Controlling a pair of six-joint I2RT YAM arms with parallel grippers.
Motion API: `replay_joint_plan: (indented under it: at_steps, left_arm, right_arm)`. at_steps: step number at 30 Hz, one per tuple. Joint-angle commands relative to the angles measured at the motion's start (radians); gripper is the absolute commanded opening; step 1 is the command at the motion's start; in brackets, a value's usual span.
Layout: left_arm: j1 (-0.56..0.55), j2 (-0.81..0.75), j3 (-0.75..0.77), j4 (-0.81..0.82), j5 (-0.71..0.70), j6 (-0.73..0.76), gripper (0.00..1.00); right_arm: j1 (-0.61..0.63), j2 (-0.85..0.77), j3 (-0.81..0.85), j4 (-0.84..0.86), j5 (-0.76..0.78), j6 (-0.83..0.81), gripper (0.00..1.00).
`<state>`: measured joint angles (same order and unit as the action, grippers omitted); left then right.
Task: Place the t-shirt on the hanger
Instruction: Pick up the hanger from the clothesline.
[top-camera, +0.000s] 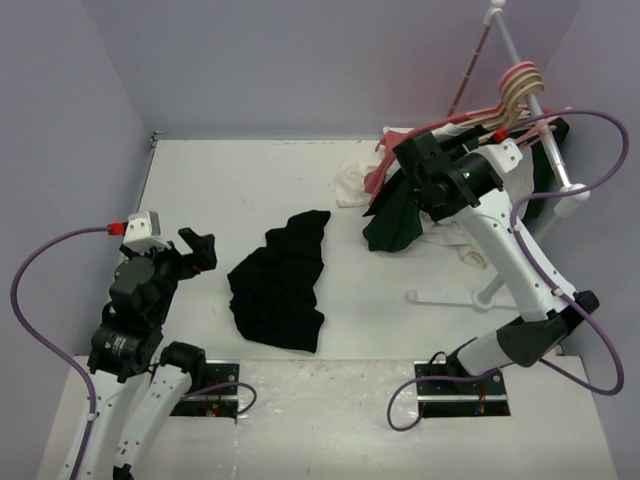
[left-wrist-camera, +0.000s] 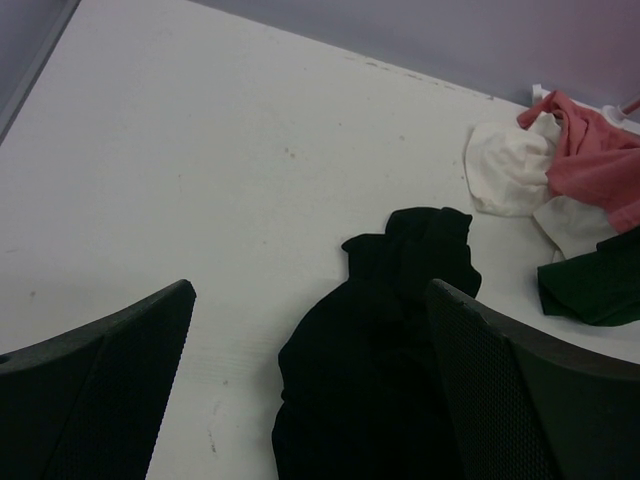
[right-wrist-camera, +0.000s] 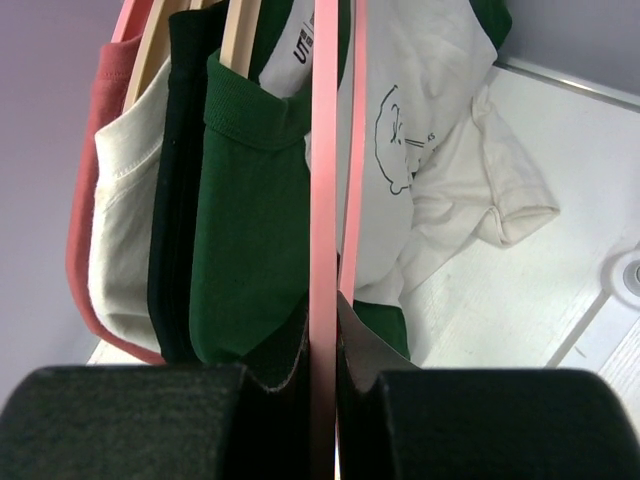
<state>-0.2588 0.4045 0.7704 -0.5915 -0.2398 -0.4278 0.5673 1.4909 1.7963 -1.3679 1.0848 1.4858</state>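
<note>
The black t-shirt (top-camera: 280, 280) lies crumpled on the white table between the two arms. In the left wrist view the t-shirt (left-wrist-camera: 390, 370) spreads under and ahead of my right-hand finger. My left gripper (top-camera: 197, 248) hovers just left of it, open, and nothing sits between its fingers (left-wrist-camera: 310, 300). My right gripper (top-camera: 425, 165) is up at the clothes rack at the back right. It is shut on the thin pink hanger (right-wrist-camera: 323, 200), whose bar runs straight up from between the pads of the right gripper (right-wrist-camera: 325, 385).
A white rack (top-camera: 540, 110) with cream hangers (top-camera: 520, 80) holds several garments, including a green shirt and a white printed one. The rack's foot (top-camera: 450, 297) lies on the table. A white cloth (left-wrist-camera: 505, 170) and a pink-red cloth (left-wrist-camera: 595, 165) sit near the back wall.
</note>
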Motion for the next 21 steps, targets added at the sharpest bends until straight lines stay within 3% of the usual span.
replay_joint_plan:
  at_steps: [1,21]
  left_arm:
    - [-0.007,0.014,-0.005,0.041,-0.006,-0.002,1.00]
    - [-0.025,0.013,-0.005,0.044,0.002,0.000,1.00]
  right_arm:
    - [0.046,-0.082,-0.006,-0.146,0.147,-0.007,0.00]
    - [0.152,-0.223,-0.299,-0.146,0.040,0.153,0.00]
